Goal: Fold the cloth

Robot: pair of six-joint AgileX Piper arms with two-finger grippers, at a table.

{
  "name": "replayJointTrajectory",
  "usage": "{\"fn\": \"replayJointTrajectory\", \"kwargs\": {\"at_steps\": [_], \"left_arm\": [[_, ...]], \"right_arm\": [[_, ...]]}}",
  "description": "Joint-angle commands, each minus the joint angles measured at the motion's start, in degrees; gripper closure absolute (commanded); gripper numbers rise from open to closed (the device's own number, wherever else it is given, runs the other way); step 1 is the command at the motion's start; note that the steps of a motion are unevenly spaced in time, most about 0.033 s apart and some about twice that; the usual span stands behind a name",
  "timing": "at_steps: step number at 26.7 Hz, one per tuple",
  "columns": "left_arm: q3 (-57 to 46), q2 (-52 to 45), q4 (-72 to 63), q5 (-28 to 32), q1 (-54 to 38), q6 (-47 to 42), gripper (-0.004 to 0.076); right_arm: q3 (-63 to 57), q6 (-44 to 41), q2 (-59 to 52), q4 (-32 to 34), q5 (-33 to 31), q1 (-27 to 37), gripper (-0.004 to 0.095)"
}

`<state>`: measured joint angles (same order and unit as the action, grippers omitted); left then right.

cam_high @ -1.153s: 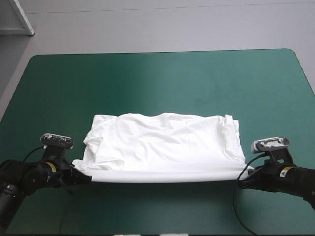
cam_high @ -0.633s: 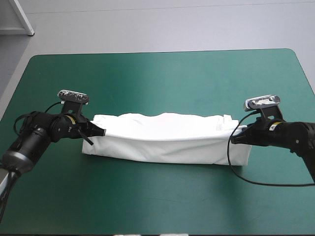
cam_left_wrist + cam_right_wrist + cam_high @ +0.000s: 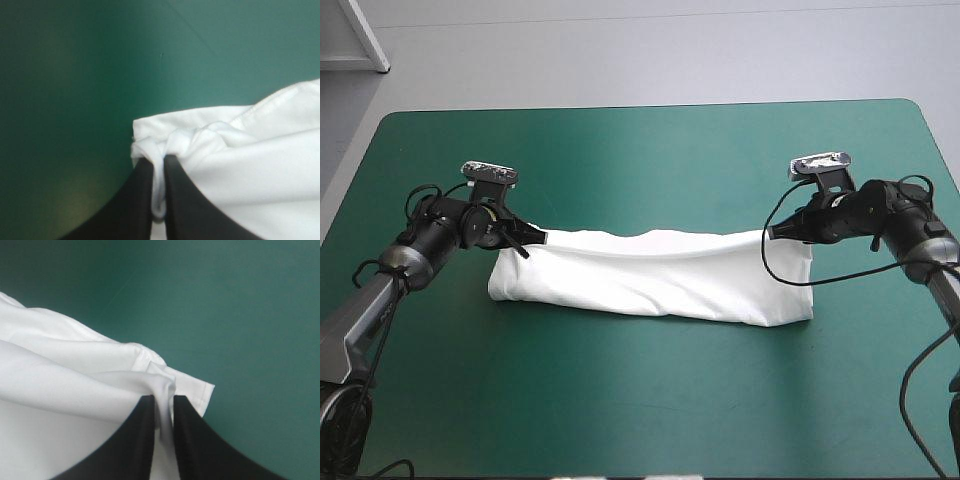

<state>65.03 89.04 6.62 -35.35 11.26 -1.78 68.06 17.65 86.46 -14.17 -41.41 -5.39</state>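
The white T-shirt (image 3: 650, 276) lies across the middle of the teal-green table as a long band folded over on itself. At its far left corner my left gripper (image 3: 538, 238) is shut on the T-shirt (image 3: 225, 155), a pinch of fabric squeezed between the black fingers (image 3: 137, 200). My right gripper (image 3: 772, 233) is opening at the far right corner, where the T-shirt (image 3: 65, 370) bunches up between its fingers (image 3: 190, 440) and a hemmed edge pokes out past the tips. Both held corners sit over the band's far edge.
Bare teal-green cover (image 3: 650, 160) stretches beyond the T-shirt to the table's far edge, and more lies on the near side (image 3: 650, 400). A white panel (image 3: 365, 35) stands off the table's far left corner.
Both grippers carried the T-shirt's near edge up and away toward the far edge, folding the spread shirt over into a narrow band. They kept their hold throughout.
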Motion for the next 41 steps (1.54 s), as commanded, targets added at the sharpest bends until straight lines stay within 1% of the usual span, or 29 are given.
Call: {"fn": "replayJointTrajectory", "kwargs": {"at_steps": [1,2,3,5,6,7,10,11,12,13,15,16,18,19,20,23,26,28,30,32,37,41], "left_arm": [[2.0,-1.9,0.7,5.0,-0.1,-0.5,0.0652],[2.5,-1.9,0.9,5.8,-0.2,-0.5,0.0577],[3.0,-1.9,0.9,6.0,-0.3,-0.5,0.0531],[6.2,-1.9,0.9,7.1,-0.3,-0.4,0.0345],[7.3,-1.9,0.9,7.1,-0.3,-0.3,0.031],[9.6,-1.9,0.7,6.0,-0.3,-0.1,0.0285],[12.6,-1.9,0.5,2.0,0.7,-0.1,0.0287],[13.3,-1.9,0.5,0.6,1.2,0.3,0.0297],[13.8,-1.9,-0.7,-1.5,2.4,1.8,0.0324],[13.8,-1.9,-2.4,-2.0,3.1,3.2,0.0343],[13.8,-1.9,-8.8,-4.2,5.1,8.9,0.0421],[13.8,-1.9,-11.9,-5.1,6.4,13.0,0.0487],[13.8,-1.9,-19.4,-6.7,9.2,19.4,0.0668],[13.8,-1.8,-21.8,-6.8,10.4,21.4,0.0701],[13.8,-1.6,-24.3,-6.7,12.1,23.3,0.0699],[13.8,-0.3,-25.9,-6.6,15.7,23.0,0.0705],[13.8,3.1,-26.7,-7.7,18.2,22.6,0.0705],[13.8,5.4,-27.9,-8.4,19.4,22.9,0.0705],[13.8,7.5,-28.1,-8.6,20.5,23.0,0.0705],[13.8,9.6,-28.3,-8.0,21.0,23.0,0.0705],[13.8,14.1,-27.9,-7.1,21.2,23.4,0.0705],[13.8,17.2,-27.8,-7.5,21.2,23.5,0.0705]], "right_arm": [[3.6,0.6,-0.8,-0.3,4.2,-0.1,0.0514],[4.6,0.5,-0.7,-0.1,5.2,-0.1,0.0429],[5.3,0.5,-0.7,0.0,5.6,-0.1,0.0412],[8.3,0.0,-0.7,0.9,5.3,-0.1,0.0422],[9.1,-0.1,-0.7,1.1,4.5,0.0,0.0422],[10.6,-0.3,-0.7,1.4,2.1,0.0,0.0422],[11.5,-0.7,-1.2,2.5,-1.3,0.0,0.0424],[11.5,-0.8,-1.7,3.0,-2.3,0.0,0.044],[11.5,-1.6,-2.7,4.0,-3.4,0.1,0.0496],[11.5,-1.6,-3.4,4.1,-3.9,0.1,0.0527],[11.5,-1.8,-5.2,4.1,-4.9,0.1,0.063],[11.5,-1.8,-6.2,4.1,-5.4,0.1,0.071],[11.5,-1.8,-8.1,4.3,-6.1,0.1,0.0905],[11.5,-1.8,-9.2,4.6,-6.7,0.1,0.0917],[11.5,-2.0,-10.3,5.2,-7.4,0.1,0.092],[11.4,-3.7,-12.8,7.8,-9.7,0.1,0.0925],[9.9,-5.5,-14.7,10.3,-10.6,0.1,0.0925],[7.9,-5.6,-16.2,10.2,-10.6,0.1,0.0925],[5.3,-5.8,-17.2,9.0,-10.2,0.1,0.0926],[2.3,-5.5,-17.5,6.4,-8.9,0.1,0.0926],[-4.2,-5.8,-17.1,2.4,-2.2,0.1,0.0925],[-7.3,-4.0,-15.5,-4.3,-1.4,2.5,0.0906]]}}
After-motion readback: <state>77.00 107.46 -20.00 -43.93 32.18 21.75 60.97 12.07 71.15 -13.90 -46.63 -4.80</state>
